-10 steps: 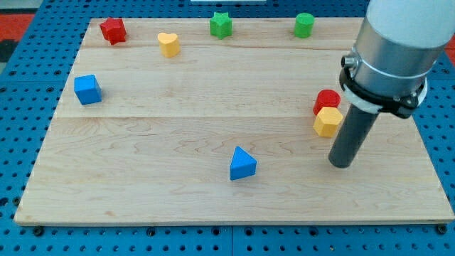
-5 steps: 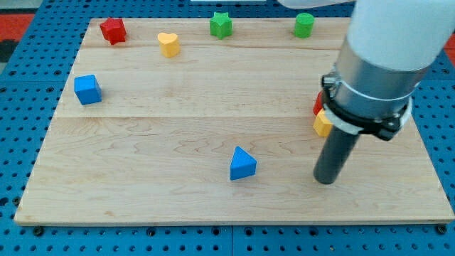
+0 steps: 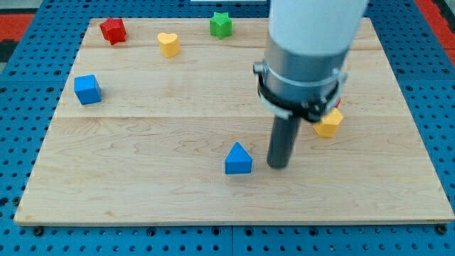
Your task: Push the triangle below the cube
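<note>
Board (image 3: 142, 135): one, pale wood, lying on a blue pegboard (image 3: 21, 99).

Blue blocks: two. The triangle (image 3: 238, 158) is sitting low on the board, a little toward the view's right of centre. The cube (image 3: 87, 89) is sitting near the board's left edge, well apart from the triangle, up and to the view's left of it.

Red blocks: two showing. A star (image 3: 112, 30) is lying at the top left corner. A sliver of a second red block (image 3: 336, 104) is peeking out behind my arm, its shape not clear.

Yellow blocks: two. A heart (image 3: 168, 44) is lying right of the red star. A yellow block (image 3: 328, 123) is sitting by the red sliver, partly hidden by my arm.

Green blocks: one showing, a star (image 3: 221, 24) at the top edge.

My tip (image 3: 278, 165): one, resting on the board just beside the triangle, on its right; whether it is touching, I cannot tell. I am carrying no jaws, only the rod, so nothing is being held.
</note>
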